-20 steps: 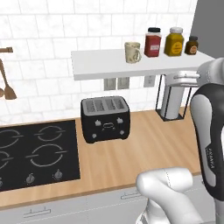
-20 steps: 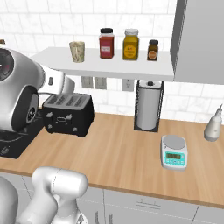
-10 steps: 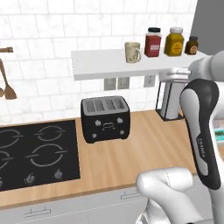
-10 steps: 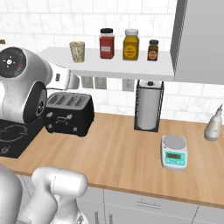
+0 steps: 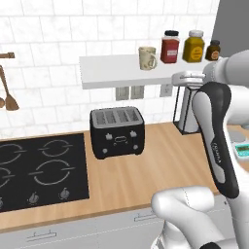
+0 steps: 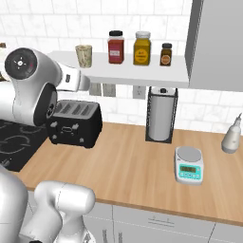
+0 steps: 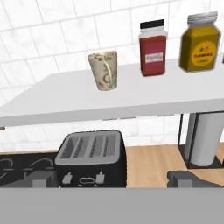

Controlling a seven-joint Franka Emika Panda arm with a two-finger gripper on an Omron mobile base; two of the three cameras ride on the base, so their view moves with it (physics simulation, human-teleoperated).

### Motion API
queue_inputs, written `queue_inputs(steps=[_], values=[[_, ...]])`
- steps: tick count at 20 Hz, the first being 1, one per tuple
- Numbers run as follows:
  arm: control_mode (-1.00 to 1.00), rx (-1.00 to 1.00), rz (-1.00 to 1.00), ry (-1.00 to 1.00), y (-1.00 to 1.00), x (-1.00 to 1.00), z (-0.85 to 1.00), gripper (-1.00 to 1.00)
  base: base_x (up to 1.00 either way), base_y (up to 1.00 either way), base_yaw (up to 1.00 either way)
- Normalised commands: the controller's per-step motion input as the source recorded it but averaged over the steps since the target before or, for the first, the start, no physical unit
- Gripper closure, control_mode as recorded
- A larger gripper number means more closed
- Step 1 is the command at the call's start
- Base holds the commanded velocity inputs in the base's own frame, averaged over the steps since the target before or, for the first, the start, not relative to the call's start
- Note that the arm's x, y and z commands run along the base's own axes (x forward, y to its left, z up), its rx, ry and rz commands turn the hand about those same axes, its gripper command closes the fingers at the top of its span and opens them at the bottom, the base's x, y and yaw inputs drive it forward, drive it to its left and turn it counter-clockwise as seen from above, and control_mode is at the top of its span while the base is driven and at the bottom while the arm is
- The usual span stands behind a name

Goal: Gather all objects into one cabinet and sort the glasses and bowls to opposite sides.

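A cream mug [image 5: 147, 58] [image 6: 84, 55] [image 7: 104, 70], one of the glasses, stands upright on a white wall shelf [image 5: 112, 73] [image 6: 133, 73] [image 7: 65, 96] over the sockets. To its right stand a red lidded jar [image 7: 153, 48] [image 6: 115, 46], a yellow jar [image 7: 200, 42] [image 6: 142, 48] and a small brown jar [image 6: 165, 53] [image 5: 212, 50]. My gripper [image 7: 114, 180] is open and empty, held in the air in front of the shelf, a little below its board, with the mug above and slightly left of centre. A grey wall cabinet is to the right of the shelf; the bowls are out of view.
A black toaster [image 5: 116, 131] [image 6: 75, 124] [image 7: 92, 157] stands on the wooden counter under the shelf. A paper towel holder [image 6: 161, 114] [image 7: 203, 140] is to its right, then a kitchen scale [image 6: 189, 165] and a soap bottle [image 6: 231, 137]. A black hob [image 5: 39, 165] lies at the left.
My arm has risen and swung in toward the shelf front. The jaws have stayed open. Nothing on the shelf has moved.
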Motion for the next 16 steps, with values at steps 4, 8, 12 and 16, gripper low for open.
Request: queue_inputs(steps=[4,8,12,16], values=[[-1.00,-0.03,0.07,-0.11,0.03,0.17,0.05,-1.00,0.00,0.00,0.00],[-1.00,0.00,0.04,-0.08,0.00,0.28,0.29,-1.00,0.00,0.00,0.00],[-1.00,0.00,0.02,-0.04,0.00,0.41,0.24,-1.00,0.00,0.00,0.00],[-1.00,0.00,0.01,0.00,0.00,0.46,0.13,-1.00,0.00,0.00,0.00]])
